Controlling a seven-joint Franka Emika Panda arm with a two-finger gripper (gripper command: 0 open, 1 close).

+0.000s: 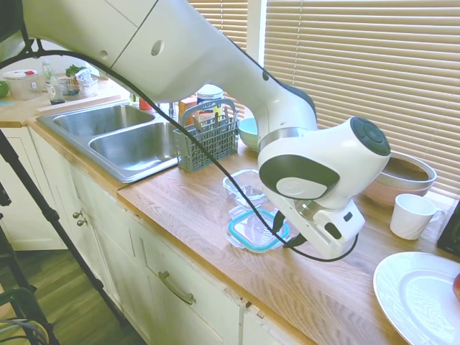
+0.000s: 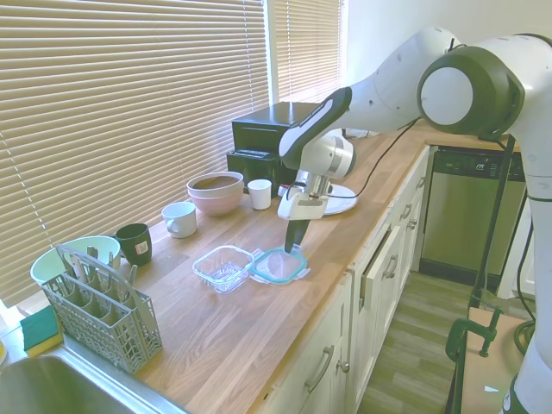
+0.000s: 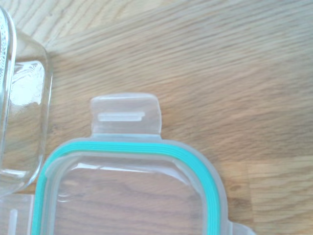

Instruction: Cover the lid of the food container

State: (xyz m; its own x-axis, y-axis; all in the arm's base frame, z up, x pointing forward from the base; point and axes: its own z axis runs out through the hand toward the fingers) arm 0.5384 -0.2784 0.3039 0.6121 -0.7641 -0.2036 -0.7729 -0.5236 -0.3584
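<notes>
- Right now the lid (image 2: 279,264) is lying flat on the wooden counter (image 2: 241,328), just beside the food container (image 2: 224,267), with one edge touching it or almost touching it.
- The food container is sitting open, with nothing showing inside it.
- The gripper (image 2: 293,246) is pointing down at the lid's far edge, and its tip is looking very close to the rim or on it.
- Its fingers are partly open, with nothing held between them.
- The lid is probably feeling light and a bit bendy, since it is thin see-through plastic with a teal rim.
- It is probably feeling slippery too, and being flat makes it hard to pinch from above.
- One clear snap tab (image 3: 125,114) is sticking out from the rim, and that edge is looking like the best spot to grab.
- The dish is looking like glass, so it is probably heavier and could chip if bumped.
</notes>
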